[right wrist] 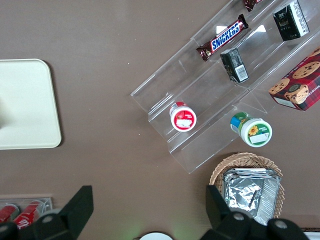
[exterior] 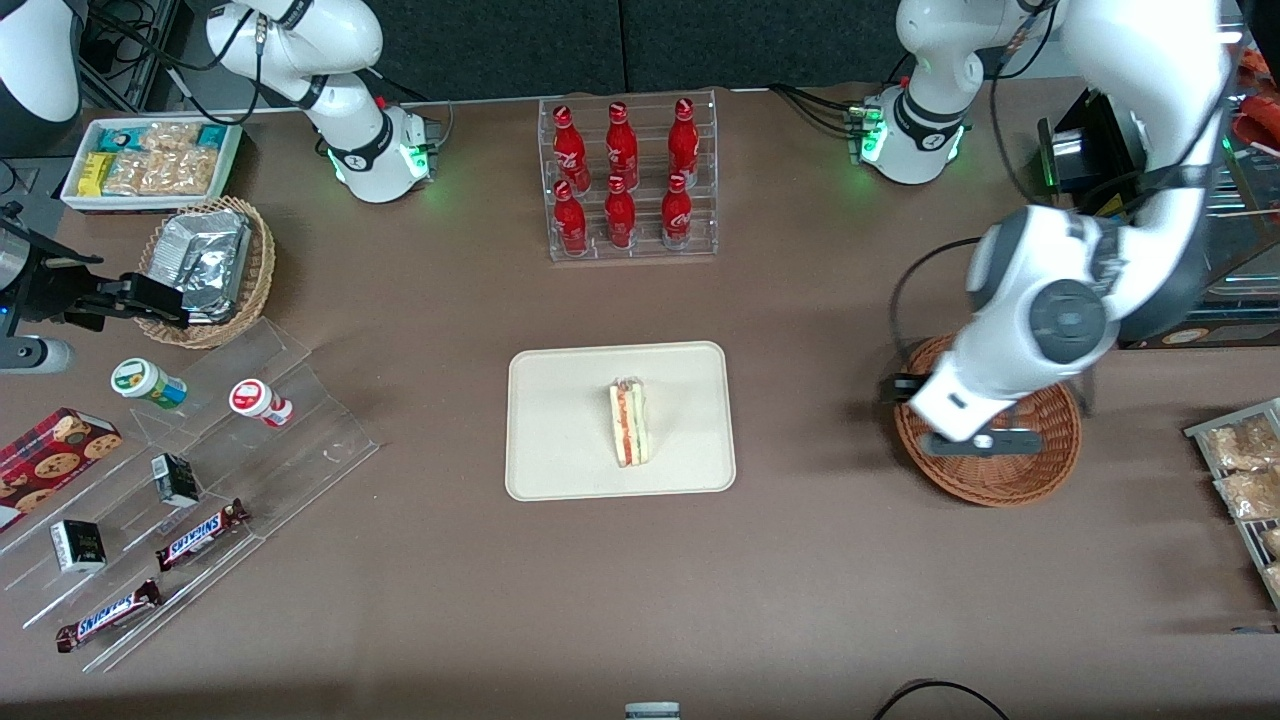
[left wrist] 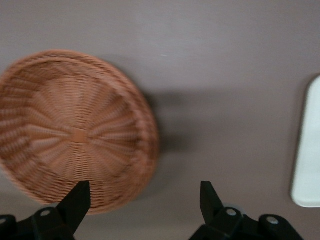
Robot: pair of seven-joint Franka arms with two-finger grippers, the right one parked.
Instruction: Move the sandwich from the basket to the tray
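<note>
The sandwich (exterior: 630, 422), a pale bread wedge with red-orange and green layers, lies on the cream tray (exterior: 560, 420) in the middle of the table. The reddish-brown wicker basket (exterior: 1010, 470) sits toward the working arm's end and holds nothing; the left wrist view shows its bare woven floor (left wrist: 75, 135). My left gripper (exterior: 905, 390) hangs above the basket's rim on the side nearest the tray. It is open and empty (left wrist: 144, 186), with one finger over the basket's rim and the other over the table. A strip of the tray's rim (left wrist: 309, 150) also shows there.
A clear rack of red bottles (exterior: 630, 180) stands farther from the camera than the tray. Toward the parked arm's end are a tan basket of foil packets (exterior: 205, 265), a white snack tray (exterior: 150, 160) and an acrylic stand with snacks (exterior: 200, 470). Snack packets (exterior: 1245, 470) lie beside the reddish-brown basket.
</note>
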